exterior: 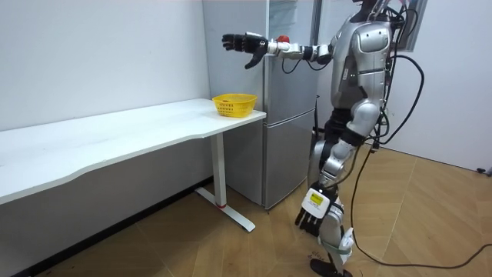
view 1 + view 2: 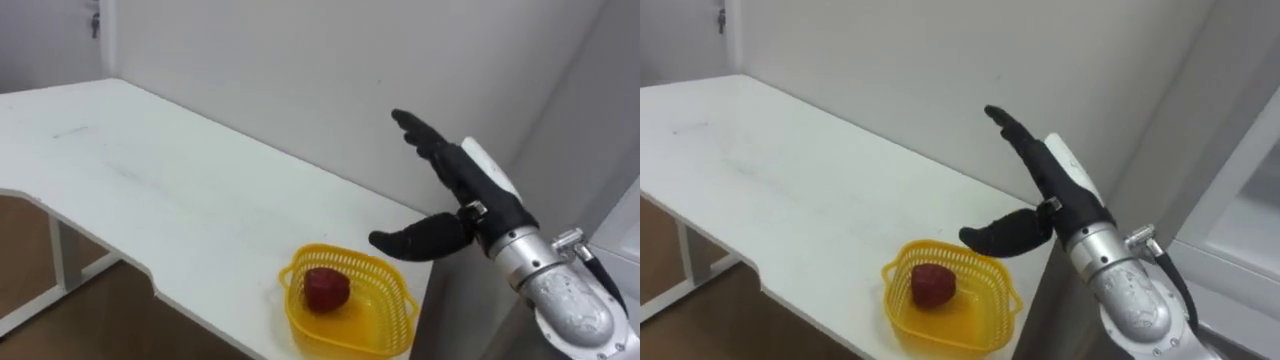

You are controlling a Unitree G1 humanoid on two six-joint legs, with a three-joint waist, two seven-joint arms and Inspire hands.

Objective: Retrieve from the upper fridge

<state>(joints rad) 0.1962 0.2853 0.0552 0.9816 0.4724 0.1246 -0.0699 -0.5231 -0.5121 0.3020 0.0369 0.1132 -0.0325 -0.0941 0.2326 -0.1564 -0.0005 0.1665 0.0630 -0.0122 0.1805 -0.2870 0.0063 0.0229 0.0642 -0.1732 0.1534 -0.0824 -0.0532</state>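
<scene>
Long white table [image 2: 150, 170] along a plain pale wall, tall grey fridge [image 1: 286, 131] at its end. Lower centre: red rounded fruit [image 2: 326, 288] inside yellow plastic mesh basket [image 2: 390, 320]. Probably light, firm, smooth, easily bruised; best cupped round its sides from above. No clear long axis; stem direction unreadable. Right hand [image 2: 475, 200] raised at right above basket, fingers straight, thumb apart, holding nothing. Left hand [image 1: 311, 211] low beside leg.

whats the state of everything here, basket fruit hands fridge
yellow basket, upright at the corner of the white table, next to the fridge
red fruit, lying inside the yellow basket, untouched
right hand, open and empty, raised in the air above the yellow basket
left hand, hanging low beside the robot's leg
fridge, lower door shut, upper door hard to tell
</scene>
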